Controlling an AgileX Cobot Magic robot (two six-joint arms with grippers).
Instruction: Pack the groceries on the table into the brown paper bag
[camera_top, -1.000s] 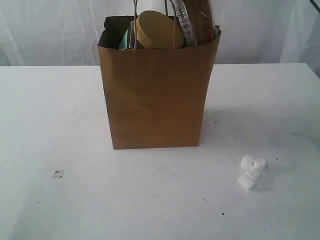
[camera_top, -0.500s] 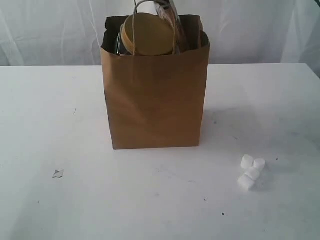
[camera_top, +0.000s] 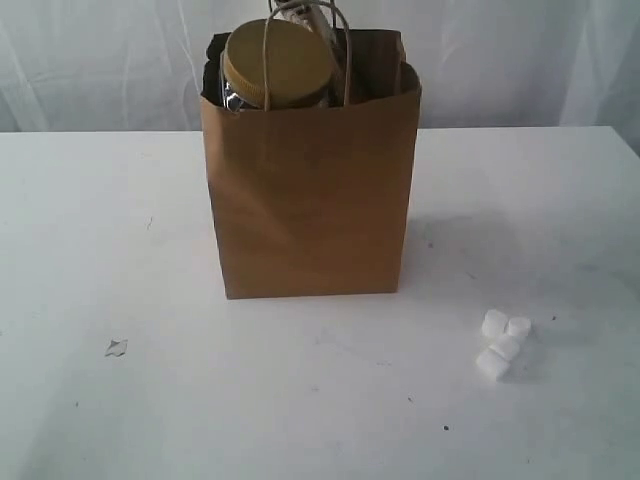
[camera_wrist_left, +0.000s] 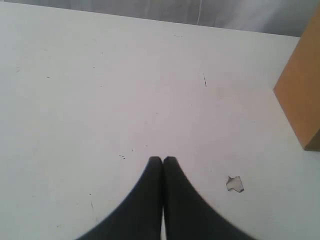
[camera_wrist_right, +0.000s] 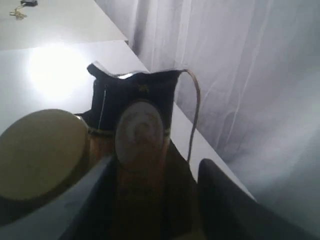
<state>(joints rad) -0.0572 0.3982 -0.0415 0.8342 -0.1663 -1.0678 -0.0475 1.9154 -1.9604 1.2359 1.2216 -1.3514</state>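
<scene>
The brown paper bag (camera_top: 310, 200) stands upright mid-table. The tan lid of the nut jar (camera_top: 278, 62) pokes out of its top on the left side, with a printed packet end (camera_top: 303, 12) behind it. Several white marshmallows (camera_top: 503, 342) lie on the table (camera_top: 120, 250) to the bag's front right. In the right wrist view my right gripper (camera_wrist_right: 157, 162) is open over the bag's mouth, its jaws astride a copper-brown pouch (camera_wrist_right: 140, 140) beside the jar lid (camera_wrist_right: 42, 150). My left gripper (camera_wrist_left: 162, 159) hangs shut and empty over bare table.
A small torn scrap (camera_top: 116, 347) lies on the table front left of the bag, also seen as the scrap (camera_wrist_left: 234, 184) near the left gripper. The bag's corner (camera_wrist_left: 300, 95) shows at the edge of the left wrist view. White curtains hang behind the table.
The packets that stuck out at the bag's top right have sunk inside. The jar lid has shifted left and a little higher. The bag's bulging right side has straightened.
</scene>
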